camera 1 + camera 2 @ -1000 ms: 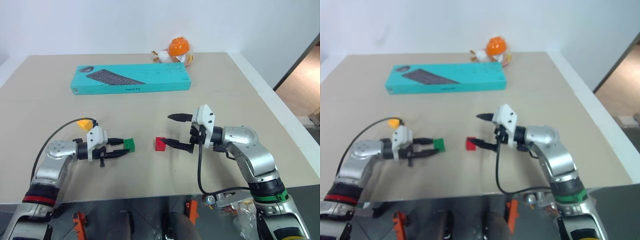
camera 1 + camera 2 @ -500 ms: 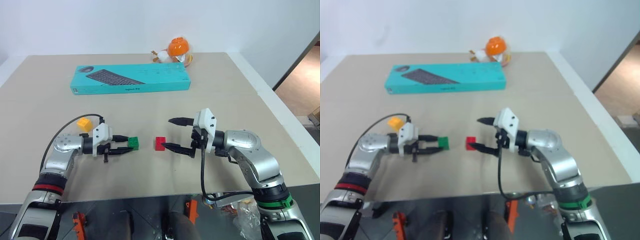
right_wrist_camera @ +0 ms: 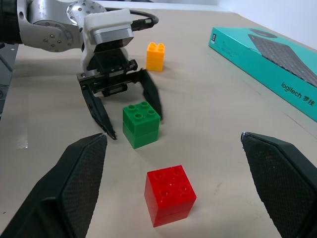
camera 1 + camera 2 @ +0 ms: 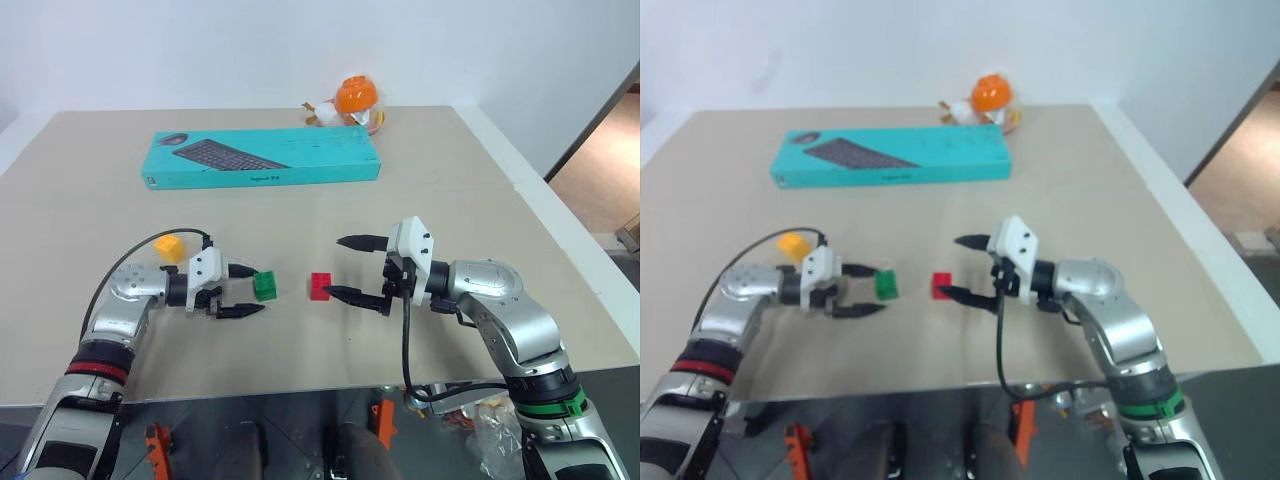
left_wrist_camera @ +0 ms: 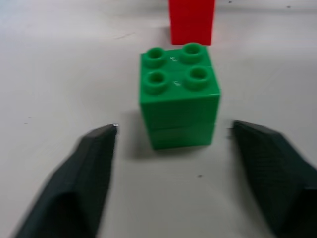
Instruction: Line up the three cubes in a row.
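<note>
Currently the green cube (image 4: 265, 286) stands upright on the tabletop (image 4: 450, 190), studs up, between the two spread fingers of the left gripper (image 4: 247, 291). The left wrist view shows a bare strip of table on each side of the cube, so neither finger (image 5: 84, 178) touches it; the jaws stand wide apart and hold nothing.

The red cube (image 4: 320, 286) rests on the table just beside the green cube, on the green cube's right, with a narrow gap between the two. Both sit at about the same depth on the table, studs up.

The yellow cube (image 4: 169, 247) sits apart from the other two, farther back and to the left, behind the left arm's wrist, near its black cable (image 4: 120, 275).

The right gripper (image 4: 345, 268) points toward the red cube from the right. Its fingers are spread wide, and the lower fingertip (image 4: 330, 291) lies just beside the red cube. It does not touch the cube. Nothing is held.

Toward the rear of the table lies a long teal keyboard box (image 4: 262, 157). Behind it, at the far edge, sits an orange-and-white round toy (image 4: 354, 100).
</note>
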### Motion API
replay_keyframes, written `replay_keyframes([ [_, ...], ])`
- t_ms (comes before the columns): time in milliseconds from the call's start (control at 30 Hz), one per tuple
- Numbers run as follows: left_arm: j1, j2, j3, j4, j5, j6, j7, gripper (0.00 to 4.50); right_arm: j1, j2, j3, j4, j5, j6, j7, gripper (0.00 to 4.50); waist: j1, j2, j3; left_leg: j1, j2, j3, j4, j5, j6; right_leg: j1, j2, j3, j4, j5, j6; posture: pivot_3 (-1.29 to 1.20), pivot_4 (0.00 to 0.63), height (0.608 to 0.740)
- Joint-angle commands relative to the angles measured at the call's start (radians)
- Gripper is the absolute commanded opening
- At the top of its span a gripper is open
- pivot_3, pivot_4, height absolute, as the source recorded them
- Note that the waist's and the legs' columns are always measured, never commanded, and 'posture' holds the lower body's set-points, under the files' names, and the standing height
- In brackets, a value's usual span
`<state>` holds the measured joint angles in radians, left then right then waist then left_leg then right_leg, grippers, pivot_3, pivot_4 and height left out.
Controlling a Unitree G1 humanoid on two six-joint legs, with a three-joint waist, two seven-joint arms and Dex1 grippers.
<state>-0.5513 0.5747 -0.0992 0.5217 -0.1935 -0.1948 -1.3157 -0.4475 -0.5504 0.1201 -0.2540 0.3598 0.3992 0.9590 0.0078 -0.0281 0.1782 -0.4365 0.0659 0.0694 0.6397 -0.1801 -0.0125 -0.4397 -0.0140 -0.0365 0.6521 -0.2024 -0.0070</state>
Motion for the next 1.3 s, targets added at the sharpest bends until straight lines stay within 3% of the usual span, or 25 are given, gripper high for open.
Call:
replay_keyframes([
  [33,-0.010,0.029,0.027,-0.023,-0.007,0.015,0.008,4.48,-0.005,-0.003,-0.007,-0.025,0.010,-0.012,0.003,4.50,0.000,0.000,0.000,0.000,0.000,0.000,0.000,0.000,0.000,0.000,0.000,0.000,0.000,0.000,0.000,0.00,0.150,0.740],
  [167,0.041,0.064,0.068,-0.136,-0.047,0.130,0.055,4.48,0.005,-0.003,-0.007,-0.031,0.010,-0.015,0.001,4.50,-0.002,0.000,0.000,0.000,0.000,0.000,0.000,0.000,0.000,-0.001,0.001,0.000,0.000,0.000,0.000,0.00,0.150,0.740],
  [333,0.190,0.085,0.168,-0.423,-0.151,0.373,0.187,4.48,0.022,-0.008,-0.011,-0.043,0.017,-0.014,0.004,4.50,-0.003,0.000,0.000,0.000,0.001,0.000,0.000,0.000,0.000,-0.001,0.001,0.001,0.000,0.000,0.000,0.00,0.150,0.740],
  [567,0.293,0.023,0.378,-0.702,-0.251,0.592,0.537,4.48,0.034,-0.025,-0.020,-0.042,0.030,-0.018,0.026,4.50,0.000,0.000,0.000,0.000,0.001,-0.001,0.000,0.001,0.000,0.000,-0.001,0.000,0.000,0.000,0.000,0.00,0.150,0.740],
  [767,0.301,-0.041,0.471,-0.692,-0.201,0.612,0.786,4.48,0.006,-0.015,-0.023,-0.018,0.036,-0.023,0.030,4.50,0.000,-0.001,0.000,0.004,0.000,0.000,0.000,0.001,0.000,0.003,0.000,0.001,0.000,0.001,0.000,0.00,0.150,0.740],
  [1300,0.275,-0.054,0.415,-0.512,-0.113,0.507,0.868,4.48,-0.051,0.008,-0.011,0.036,0.046,-0.023,0.039,4.50,0.000,-0.003,-0.001,0.003,0.000,0.001,0.000,0.001,0.000,0.002,-0.001,0.001,0.000,0.002,0.000,0.00,0.150,0.740],
])
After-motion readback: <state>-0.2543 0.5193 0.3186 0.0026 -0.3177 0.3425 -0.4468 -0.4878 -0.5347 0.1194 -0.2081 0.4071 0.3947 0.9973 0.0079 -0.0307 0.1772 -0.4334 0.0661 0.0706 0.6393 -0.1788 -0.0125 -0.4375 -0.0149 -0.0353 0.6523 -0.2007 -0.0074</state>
